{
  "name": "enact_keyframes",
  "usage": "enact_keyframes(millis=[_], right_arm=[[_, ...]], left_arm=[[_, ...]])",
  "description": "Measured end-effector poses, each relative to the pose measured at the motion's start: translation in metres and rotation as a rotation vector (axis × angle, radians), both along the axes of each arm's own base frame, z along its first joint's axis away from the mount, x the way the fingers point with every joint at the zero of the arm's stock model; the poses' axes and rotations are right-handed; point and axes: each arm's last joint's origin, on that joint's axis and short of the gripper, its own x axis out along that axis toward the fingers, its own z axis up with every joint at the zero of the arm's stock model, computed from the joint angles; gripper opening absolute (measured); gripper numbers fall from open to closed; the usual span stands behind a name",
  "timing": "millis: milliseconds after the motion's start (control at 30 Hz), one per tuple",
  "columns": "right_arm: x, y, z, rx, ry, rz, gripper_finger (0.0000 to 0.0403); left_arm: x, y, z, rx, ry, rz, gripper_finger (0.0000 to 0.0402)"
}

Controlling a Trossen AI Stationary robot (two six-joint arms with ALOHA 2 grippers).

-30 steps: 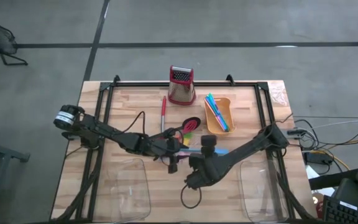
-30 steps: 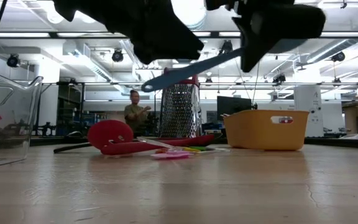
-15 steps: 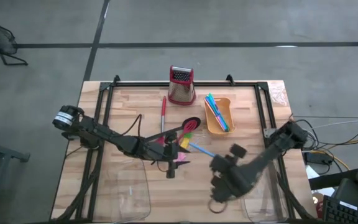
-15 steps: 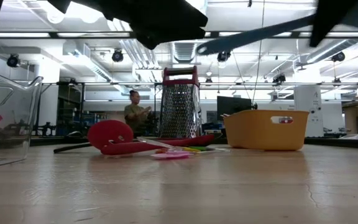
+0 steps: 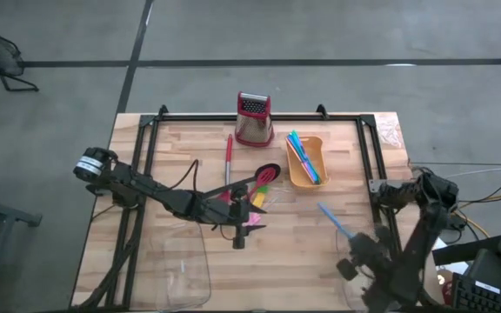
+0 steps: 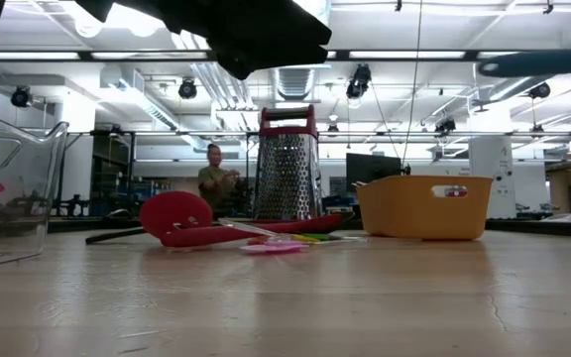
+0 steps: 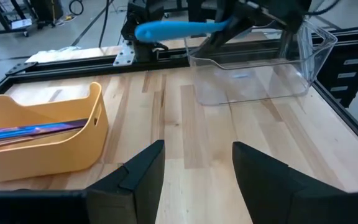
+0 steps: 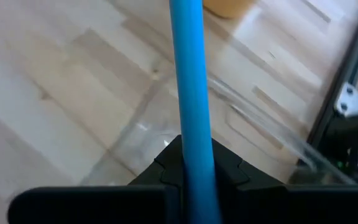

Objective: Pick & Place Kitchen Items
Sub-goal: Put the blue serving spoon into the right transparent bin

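My right gripper (image 5: 353,248) is shut on a blue plastic utensil (image 5: 333,223), over the far edge of the right clear tray (image 5: 381,261). The utensil also shows in the low view (image 6: 543,62) and in the left wrist view (image 7: 179,29). My left gripper (image 5: 237,229) is open and empty (image 7: 194,168), above the table's middle beside small pink pieces (image 5: 255,217). A red spatula (image 5: 263,176) and a red-handled utensil (image 5: 229,156) lie flat on the table. Thin coloured sticks (image 5: 303,156) lie in a yellow basket (image 5: 307,181). My right gripper pinches the blue utensil's handle (image 8: 192,140) between its two fingers (image 8: 229,165). The utensil runs straight out ahead of the fingers, along them, toward the table's middle. It is lifted clear of the table, roughly level.
A metal grater (image 5: 254,119) stands at the far edge. A second clear tray (image 5: 181,265) sits at the near left, and shows in the low view (image 6: 8,188). A person (image 6: 216,178) is in the room behind. Bare wood lies between the two trays.
My right gripper has carried the blue utensil from the table's middle toward the right and near edges, clear of the table, to above the right clear tray. The utensil stays in the hold.
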Motion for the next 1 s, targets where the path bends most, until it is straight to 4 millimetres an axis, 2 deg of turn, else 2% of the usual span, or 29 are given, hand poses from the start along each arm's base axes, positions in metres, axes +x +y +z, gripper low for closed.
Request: enact_keyframes(millis=[100,300,733,867,1000], right_arm=[[-0.018,-0.001,-0.015,-0.017,-0.055,-0.036,0.0041],[-0.040,-0.002,-0.039,0.004,-0.015,-0.030,0.0031],[-0.036,0.008,-0.052,0.156,-0.052,-0.037,0.0059],[-0.036,0.011,-0.048,0.172,-0.036,-0.032,0.0081],[-0.035,0.013,-0.036,0.154,-0.027,-0.030,0.0114]], left_arm=[[0.000,0.000,0.000,-0.002,0.001,0.001,0.0194],[0.000,0.000,-0.001,-0.004,0.004,0.000,0.0194],[0.000,0.000,-0.001,-0.007,0.008,0.002,0.0194],[0.000,0.000,-0.001,-0.008,0.008,0.002,0.0194],[0.000,0.000,-0.001,-0.006,0.013,0.002,0.0194]])
